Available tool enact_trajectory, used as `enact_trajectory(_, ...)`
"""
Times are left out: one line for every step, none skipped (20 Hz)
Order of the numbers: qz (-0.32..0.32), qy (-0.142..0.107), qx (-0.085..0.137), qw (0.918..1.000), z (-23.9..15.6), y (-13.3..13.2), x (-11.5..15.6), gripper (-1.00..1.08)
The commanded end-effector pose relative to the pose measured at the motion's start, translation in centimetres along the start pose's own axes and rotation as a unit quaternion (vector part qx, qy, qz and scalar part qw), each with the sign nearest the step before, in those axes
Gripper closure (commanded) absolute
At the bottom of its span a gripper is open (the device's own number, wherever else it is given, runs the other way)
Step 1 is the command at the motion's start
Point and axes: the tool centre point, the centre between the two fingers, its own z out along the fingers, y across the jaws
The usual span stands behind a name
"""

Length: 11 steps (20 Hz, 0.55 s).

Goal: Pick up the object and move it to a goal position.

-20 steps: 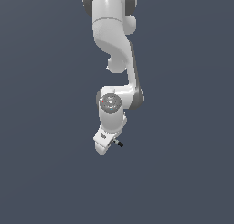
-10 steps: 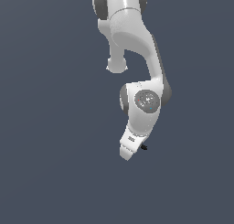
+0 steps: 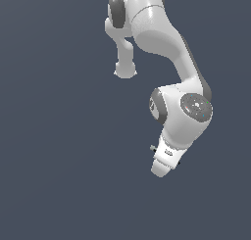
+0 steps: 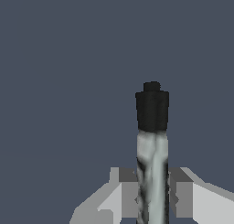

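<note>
The arm (image 3: pixel 169 48) reaches down from the top of the exterior view w/ its wrist bent so the gripper (image 3: pixel 161 171) hangs toward the lower right of centre, tilted a bit to that view's left. Nothing else shows around it, just flat grey-blue background; no table edge, no goal marker visible.

Wrist view tells the grip: the two fingers (image 4: pixel 130 195) sit close on either side of the pen-like stick (image 4: pixel 152 154), pads touching its light grey shaft. So the claw is clamped on the stick, not open. The black tip (image 4: pixel 152 109) pokes out well past the fingertips, pointing away from the cam. Holding it low on the shaft, along its length and centred betw. the pads, prob. keeps such a thin, light thing from pivoting or slipping while it's carried.

In the exterior view the stick itself is too small to make out; only tiny dark specks by the hand's sides, which can't be identified w/ certainty.

Judgement: pick-up looks done, arm is in the carry phase toward the goal. Goal location isn't shown, so progress can't be rated beyond that. Main risk: a narrow contact patch on a thin shaft, so a quick wrist swing could let it rotate in the pads.
</note>
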Motion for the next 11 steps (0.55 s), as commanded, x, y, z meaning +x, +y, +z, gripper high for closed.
enact_trajectory(0.001,0.000,0.000,1.0000,-0.4,-0.2,0.9,1.08)
enact_trajectory(0.001,0.000,0.000,1.0000,-0.6,-0.2,1.2,1.08)
enact_trajectory(0.001,0.000,0.000,1.0000,-0.7,-0.3,1.5,1.08)
enact_trajectory(0.001,0.000,0.000,1.0000,-0.8,-0.3,1.7,1.08)
enact_trajectory(0.001,0.000,0.000,1.0000,-0.8,-0.3,1.9,1.08)
enact_trajectory(0.001,0.000,0.000,1.0000,-0.9,-0.4,2.0,1.08)
enact_trajectory(0.001,0.000,0.000,1.0000,-0.9,-0.4,2.2,1.08)
enact_trajectory(0.001,0.000,0.000,1.0000,-1.0,-0.4,2.3,1.08)
enact_trajectory(0.001,0.000,0.000,1.0000,-1.0,-0.4,2.3,1.08)
enact_trajectory(0.001,0.000,0.000,1.0000,-1.0,-0.4,2.4,1.08)
enact_trajectory(0.001,0.000,0.000,1.0000,-1.0,-0.4,2.4,1.08)
